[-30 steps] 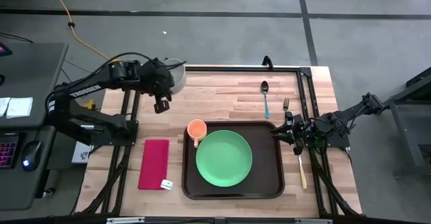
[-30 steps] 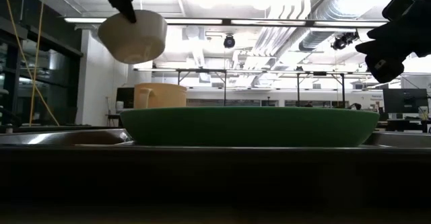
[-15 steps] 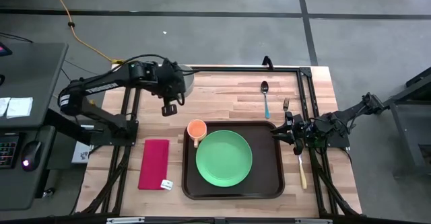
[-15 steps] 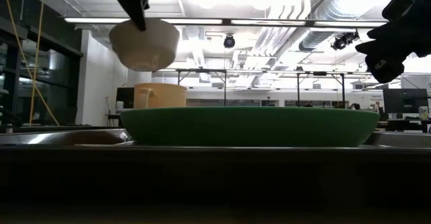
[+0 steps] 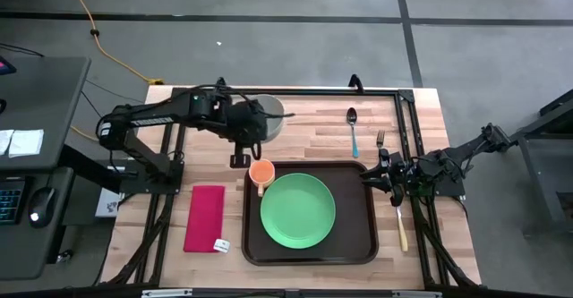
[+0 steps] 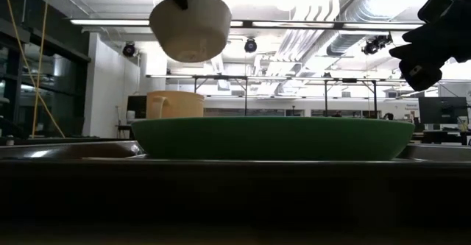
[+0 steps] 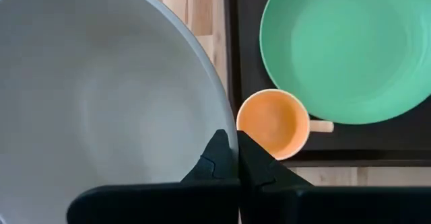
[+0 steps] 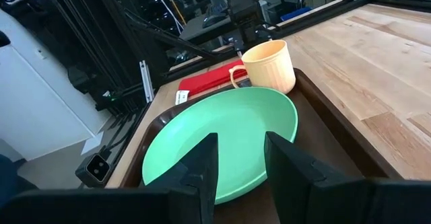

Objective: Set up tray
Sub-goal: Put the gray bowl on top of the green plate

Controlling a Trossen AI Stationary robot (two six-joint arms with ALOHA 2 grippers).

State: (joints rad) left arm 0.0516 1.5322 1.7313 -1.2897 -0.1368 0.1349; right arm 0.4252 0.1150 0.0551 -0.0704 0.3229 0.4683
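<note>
High view: the left gripper has been carried from the table's far left corner to a spot just beyond the tray, and the white bowl has come along with it. The bowl's rim is pinched between the closed fingers, as the left wrist view shows. In the low view the bowl hangs well above the orange cup and the green plate.

The dark brown tray lies at the table's near middle, with the plate at its centre and the cup in its far left corner. Bare tray floor is left to the plate's right. Open wood remains between the tray's far edge and the table's far edge.

A red napkin lies left of the tray, a spoon and fork beyond its far right corner, and a knife to its right. The right gripper waits at the tray's right rim, fingers spread, nothing between them.
</note>
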